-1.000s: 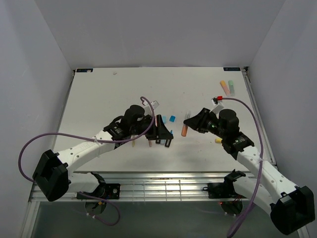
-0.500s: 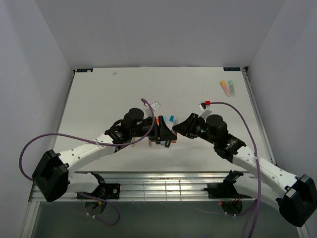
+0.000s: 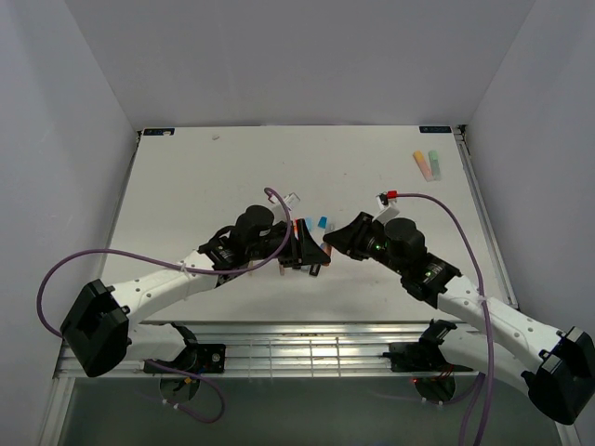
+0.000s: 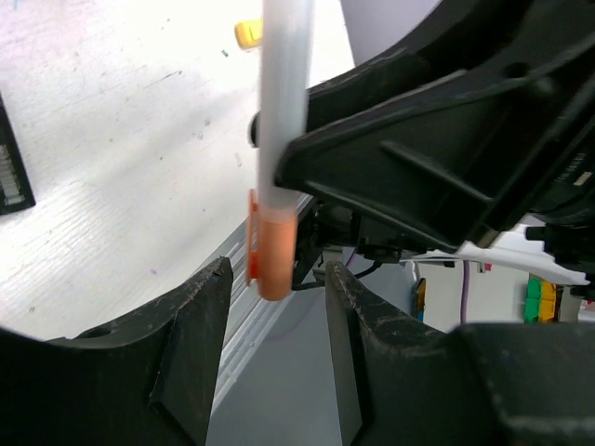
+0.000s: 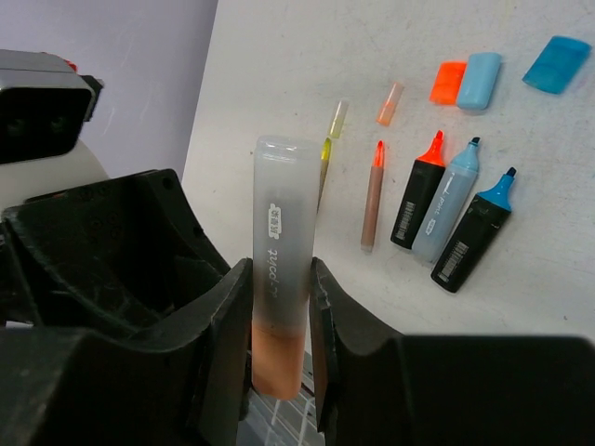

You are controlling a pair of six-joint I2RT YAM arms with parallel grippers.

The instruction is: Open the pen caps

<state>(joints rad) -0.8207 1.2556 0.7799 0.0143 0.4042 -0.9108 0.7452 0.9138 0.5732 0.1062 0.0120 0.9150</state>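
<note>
My right claw [image 5: 277, 283] is pinching a frosted see-through pen [image 5: 279, 204], held up off the bench [image 3: 204, 177] around its middle, a bit toward the near edge. The pen's orange cap [image 4: 273, 253] is a stubby thing with a little clip ridge down one side, seated on the end that pokes out past my fingers. My left claw [image 4: 276, 279] is about half open, one finger either side of that cap, with a gap on both sides. On the bench near the middle lie a loose orange cap [image 5: 449, 82], a pale blue cap [image 5: 479, 81] and a darker blue cap [image 5: 556, 63], just beside three uncapped highlighters [image 5: 449, 209].
</note>
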